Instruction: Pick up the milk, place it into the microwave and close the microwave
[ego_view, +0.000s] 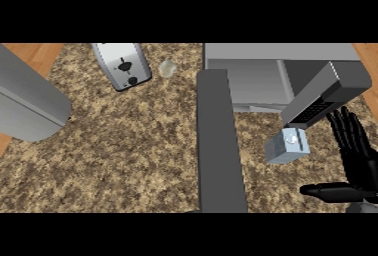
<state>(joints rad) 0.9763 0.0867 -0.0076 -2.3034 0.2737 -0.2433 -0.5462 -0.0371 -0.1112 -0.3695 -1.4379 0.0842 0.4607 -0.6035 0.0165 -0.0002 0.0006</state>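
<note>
Head view shows the milk carton (286, 151) on the desk (125, 150) in front of the microwave (251, 54), between its open door (220, 150) and the right hand (362, 172). The hand is near the milk, not touching. Its fingers (353, 137) are straight and spread wide, holding nothing. So picking up looks not done yet. Next the hand likely must move left and curl round the carton. The milk seems to stand up, cap (293, 139) on top, long side pointing up.
</note>
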